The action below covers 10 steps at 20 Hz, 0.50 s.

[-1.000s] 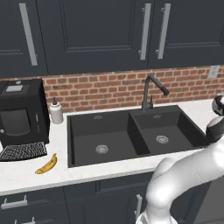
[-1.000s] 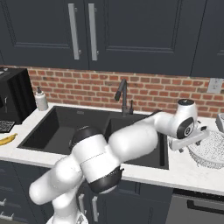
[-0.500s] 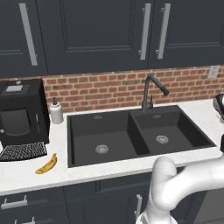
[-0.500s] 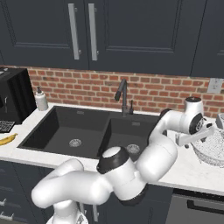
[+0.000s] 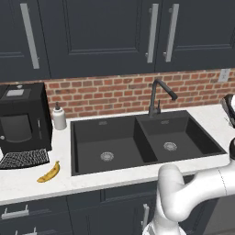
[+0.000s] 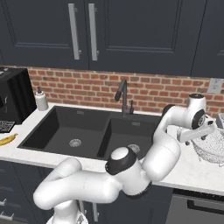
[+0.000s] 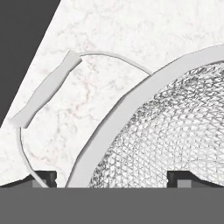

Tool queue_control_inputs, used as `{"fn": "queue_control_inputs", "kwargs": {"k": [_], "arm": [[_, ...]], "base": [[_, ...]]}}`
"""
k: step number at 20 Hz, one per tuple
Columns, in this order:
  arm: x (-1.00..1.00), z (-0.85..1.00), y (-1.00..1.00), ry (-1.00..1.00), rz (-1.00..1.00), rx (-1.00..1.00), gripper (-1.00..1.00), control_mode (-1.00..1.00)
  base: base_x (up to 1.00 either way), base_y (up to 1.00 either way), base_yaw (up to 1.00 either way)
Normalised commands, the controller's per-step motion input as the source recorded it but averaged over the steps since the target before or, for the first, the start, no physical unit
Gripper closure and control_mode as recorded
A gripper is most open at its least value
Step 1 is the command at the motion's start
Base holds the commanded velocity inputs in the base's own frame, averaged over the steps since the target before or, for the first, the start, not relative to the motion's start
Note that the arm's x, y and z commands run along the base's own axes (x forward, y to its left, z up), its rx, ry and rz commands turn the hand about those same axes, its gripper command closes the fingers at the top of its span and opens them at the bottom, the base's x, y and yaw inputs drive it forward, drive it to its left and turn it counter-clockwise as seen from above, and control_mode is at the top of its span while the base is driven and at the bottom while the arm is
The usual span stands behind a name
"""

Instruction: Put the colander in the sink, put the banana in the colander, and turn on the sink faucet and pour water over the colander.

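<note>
Your gripper hangs over colander, jaws spread wide, nothing held; in hand view one fingertip sits outside rim, other inside mesh bowl. Colander sits on white counter right of sink, beside narrower basin. Banana lies on counter left of sink, near front edge. Sink faucet stands behind narrower basin.

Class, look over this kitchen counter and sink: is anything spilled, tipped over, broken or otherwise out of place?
Nothing stands out. The colander sits upright on the counter right of the sink, with the open pincer over its rim. The banana lies intact on the counter left of the sink, and the basins look dry.
</note>
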Motion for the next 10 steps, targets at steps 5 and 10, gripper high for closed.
{"fn": "queue_control_inputs", "kwargs": {"k": [5,10], "arm": [[-0.24,-0.31,0.0,-0.03,-0.02,0.07,1.0,-1.0],[-0.53,-0.31,0.07,-0.08,-0.05,0.05,1.0,-1.0]], "base": [[0.0,0.0,0.0],[0.0,0.0,0.0]]}}
